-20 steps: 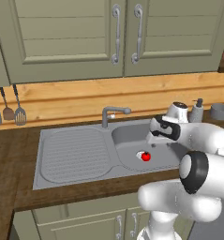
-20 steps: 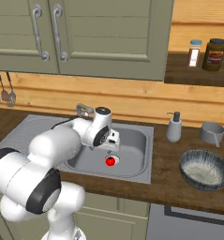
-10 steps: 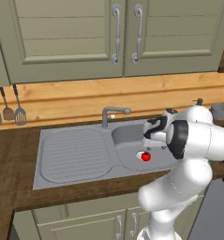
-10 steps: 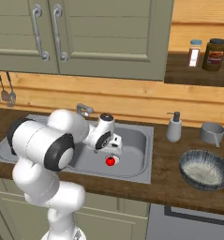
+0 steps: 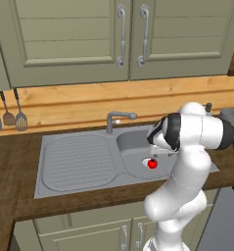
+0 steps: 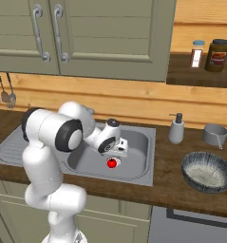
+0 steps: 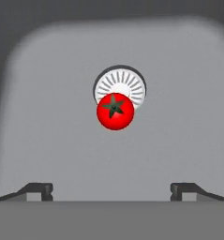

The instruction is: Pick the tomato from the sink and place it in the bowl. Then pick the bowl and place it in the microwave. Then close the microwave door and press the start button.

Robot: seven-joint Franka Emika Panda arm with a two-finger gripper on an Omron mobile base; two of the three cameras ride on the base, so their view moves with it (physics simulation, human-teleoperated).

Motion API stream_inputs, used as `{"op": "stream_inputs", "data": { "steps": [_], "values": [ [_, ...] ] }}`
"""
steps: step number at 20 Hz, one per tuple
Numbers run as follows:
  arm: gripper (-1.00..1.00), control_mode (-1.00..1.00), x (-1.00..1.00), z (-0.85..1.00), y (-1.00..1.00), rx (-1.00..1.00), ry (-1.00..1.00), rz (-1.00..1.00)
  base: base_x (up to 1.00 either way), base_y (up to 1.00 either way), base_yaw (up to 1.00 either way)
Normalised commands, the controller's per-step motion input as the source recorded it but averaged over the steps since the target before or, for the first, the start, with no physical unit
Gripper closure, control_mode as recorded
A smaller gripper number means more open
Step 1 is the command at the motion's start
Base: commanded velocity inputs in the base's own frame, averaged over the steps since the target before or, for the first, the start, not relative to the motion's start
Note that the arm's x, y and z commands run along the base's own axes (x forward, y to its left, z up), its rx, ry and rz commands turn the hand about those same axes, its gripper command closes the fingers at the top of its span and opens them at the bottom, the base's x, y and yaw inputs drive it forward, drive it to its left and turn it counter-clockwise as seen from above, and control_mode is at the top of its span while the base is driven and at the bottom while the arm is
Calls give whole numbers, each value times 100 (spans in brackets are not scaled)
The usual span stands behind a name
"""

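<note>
Basin of the sink (image 7: 43,117) lies open above. The tomato (image 7: 115,111) sits against the drain (image 7: 120,84), with bare floor on every side and walls well apart. Jaws stand wide, tomato between their lines. The faucet (image 5: 117,119) rises behind the basin rim.

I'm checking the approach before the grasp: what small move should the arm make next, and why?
Probably move forward and a little down toward the tomato. In the hand view it lies on the sink floor by the drain, centred between the open gripper tips and still well ahead of them, so the fingers are not yet around it.
</note>
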Motion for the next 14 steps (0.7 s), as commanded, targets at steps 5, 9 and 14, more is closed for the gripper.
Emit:
{"op": "stream_inputs", "data": {
  "steps": [5, 9, 14],
  "values": [
    [-100, -100, 32, -28, -4, 0, 0, 0, 0, 0, 0],
    [-100, -100, 44, -36, 0, 0, 0, 0, 0, 0, 0],
    [-100, -100, 33, -41, 0, 0, 0, 0, 0, 0, 0]
  ]
}}
